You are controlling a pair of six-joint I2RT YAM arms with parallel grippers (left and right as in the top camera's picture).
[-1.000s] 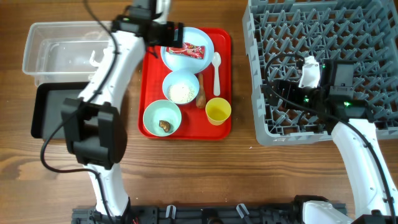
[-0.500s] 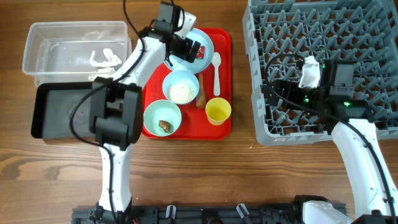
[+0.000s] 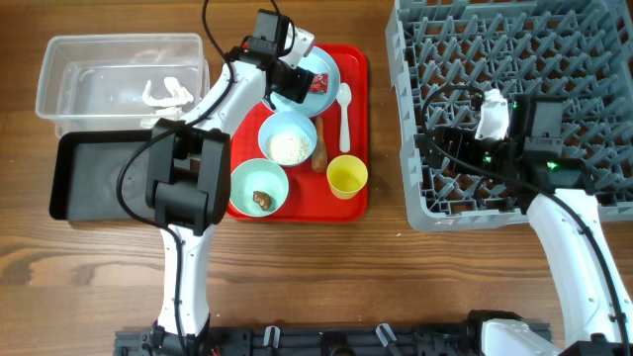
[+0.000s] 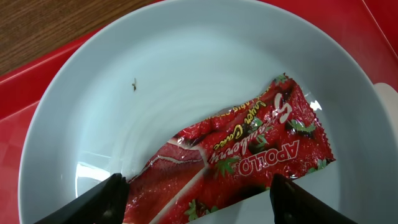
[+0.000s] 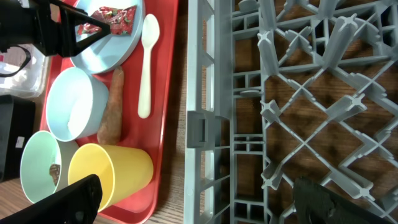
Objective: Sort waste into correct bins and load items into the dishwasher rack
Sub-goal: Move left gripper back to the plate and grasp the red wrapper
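The red-and-white wrapper [image 4: 242, 155] lies on the round pale-blue plate [image 4: 186, 74] at the back of the red tray [image 3: 356, 59]. My left gripper [image 4: 199, 205] is open, low over the plate, one finger on each side of the wrapper; in the overhead view it [image 3: 294, 81] hides part of the plate [image 3: 324, 67]. A bowl of rice [image 3: 288, 136], a bowl with a brown lump [image 3: 258, 186], the yellow cup [image 3: 347, 177], white spoon [image 3: 344, 114] and sausage stick [image 3: 319, 146] sit on the tray. My right gripper [image 3: 445, 148] is open and empty over the grey rack [image 3: 554, 59].
The clear tub [image 3: 89, 69] stands at the back left with the black tub [image 3: 84, 173] in front of it. The right wrist view shows the rack's left wall [image 5: 211, 124] beside the tray, with the cup [image 5: 112, 174] close to it.
My left gripper has moved down from above the plate and now straddles the wrapper. The right arm has not moved.
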